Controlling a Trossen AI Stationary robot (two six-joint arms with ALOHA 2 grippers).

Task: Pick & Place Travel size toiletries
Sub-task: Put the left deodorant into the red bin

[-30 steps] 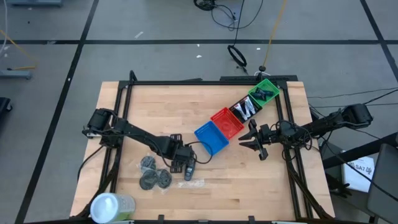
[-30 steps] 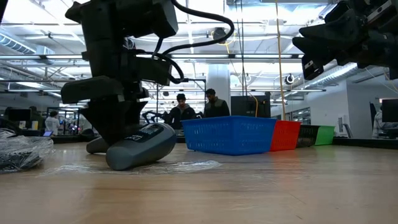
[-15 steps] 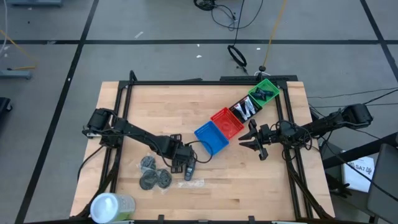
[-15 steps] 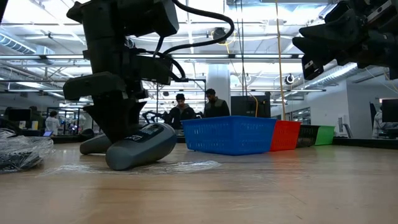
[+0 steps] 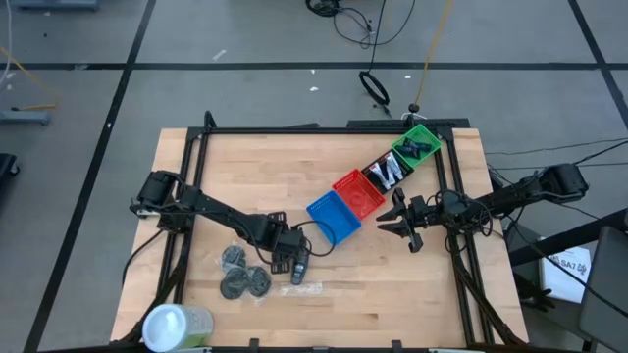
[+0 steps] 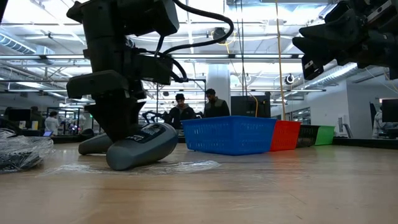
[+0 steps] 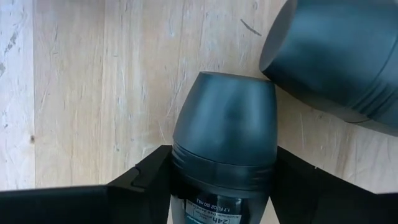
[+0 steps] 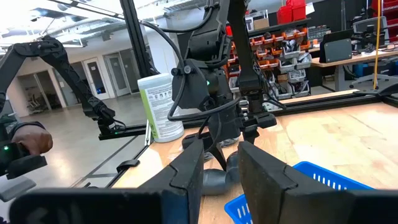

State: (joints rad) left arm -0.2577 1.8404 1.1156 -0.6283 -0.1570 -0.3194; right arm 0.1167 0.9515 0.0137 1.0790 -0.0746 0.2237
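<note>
Left gripper [image 5: 287, 263] down at table's near-left, fingers [image 7: 155, 180] flanking dark smooth plastic roll-on bottle [image 7: 224, 143] lying beside its twin [image 7: 336, 59]; contact unclear. Looks light, rigid, slippery: grip mid-body, not the rounded cap. Right gripper [image 5: 402, 227] idles slightly parted right of the blue mesh basket [image 5: 332, 218].

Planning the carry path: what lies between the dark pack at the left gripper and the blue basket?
Bare wood and the left arm's looping black cable, in the high view, between the dark pack at the left gripper and the blue basket.
</note>
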